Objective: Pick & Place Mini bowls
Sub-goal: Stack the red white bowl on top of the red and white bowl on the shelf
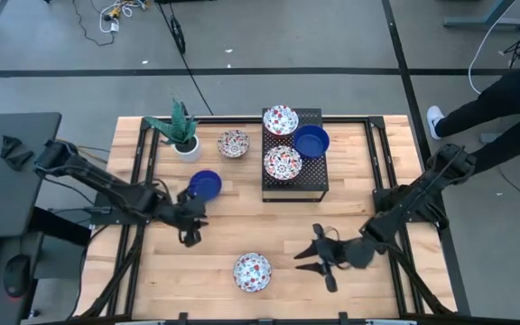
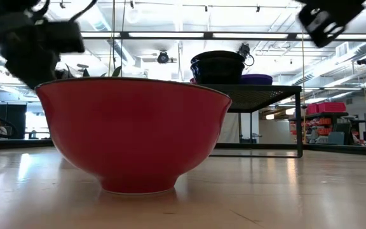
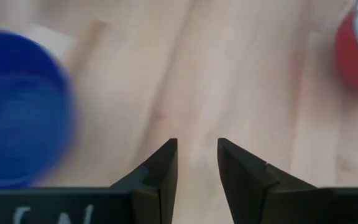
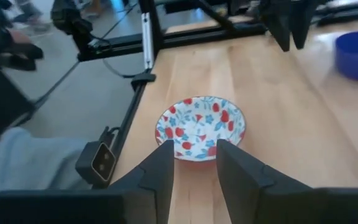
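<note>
Several mini bowls show in the high view. Two floral bowls (image 1: 281, 119) (image 1: 283, 162) and a cobalt blue one (image 1: 311, 142) sit on a black rack (image 1: 295, 187). Standing on the wood are a floral bowl (image 1: 234, 143), a blue bowl (image 1: 205, 185) and, near the near edge, a floral bowl with a red outside (image 1: 252, 272) (image 2: 132, 133) (image 4: 201, 127). My left gripper (image 1: 192, 227) (image 3: 197, 155) hovers over bare wood just near of the blue bowl (image 3: 17, 112), slightly open. My right gripper (image 1: 317, 255) (image 4: 194, 155) is right of the near floral bowl, pointing at it, slightly open and not touching.
A white plant pot with a green plant (image 1: 185, 135) stands at the far left by the floral bowl. A person's dark legs and white shoe (image 1: 436, 117) are beyond the table's far right corner. Bare wood lies between the two grippers (image 1: 260, 221).
</note>
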Tool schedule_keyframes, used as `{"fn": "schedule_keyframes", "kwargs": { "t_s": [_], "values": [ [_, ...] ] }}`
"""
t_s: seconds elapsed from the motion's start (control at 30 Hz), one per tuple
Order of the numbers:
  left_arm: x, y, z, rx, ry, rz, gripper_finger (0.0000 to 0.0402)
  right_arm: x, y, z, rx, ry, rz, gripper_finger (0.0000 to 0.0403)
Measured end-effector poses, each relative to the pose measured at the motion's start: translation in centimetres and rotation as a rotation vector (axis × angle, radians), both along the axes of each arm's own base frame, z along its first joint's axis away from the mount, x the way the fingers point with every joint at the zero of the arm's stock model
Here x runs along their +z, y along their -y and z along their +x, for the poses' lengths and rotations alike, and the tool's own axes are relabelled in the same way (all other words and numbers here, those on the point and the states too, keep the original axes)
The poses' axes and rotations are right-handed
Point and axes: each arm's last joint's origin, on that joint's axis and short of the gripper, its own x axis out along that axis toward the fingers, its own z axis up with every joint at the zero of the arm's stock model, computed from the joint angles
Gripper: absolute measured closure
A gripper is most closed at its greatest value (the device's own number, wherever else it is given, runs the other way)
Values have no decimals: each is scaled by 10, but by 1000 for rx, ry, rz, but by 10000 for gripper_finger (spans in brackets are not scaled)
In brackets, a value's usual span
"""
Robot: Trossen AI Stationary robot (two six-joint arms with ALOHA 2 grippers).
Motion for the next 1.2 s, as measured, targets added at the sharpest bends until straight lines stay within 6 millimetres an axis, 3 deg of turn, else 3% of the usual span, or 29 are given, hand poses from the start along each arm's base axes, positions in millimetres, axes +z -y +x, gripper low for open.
{"fn": "schedule_keyframes", "kwargs": {
  "t_s": [0.2,0.47,0.6,0.9,1.2],
  "values": [
    [-33,17,-6,-17,214,-126,285,-1,16,42,168,-59,9,279],
    [-30,36,-4,8,350,-78,285,-11,-5,106,472,-262,-256,249],
    [-29,40,-2,15,360,-58,285,-14,-16,125,600,-327,-450,227],
    [-28,40,0,45,388,-37,285,-28,-20,136,792,-320,-704,231],
    [-28,41,0,42,396,-31,285,-34,-17,140,804,-297,-825,305]
  ]
}}
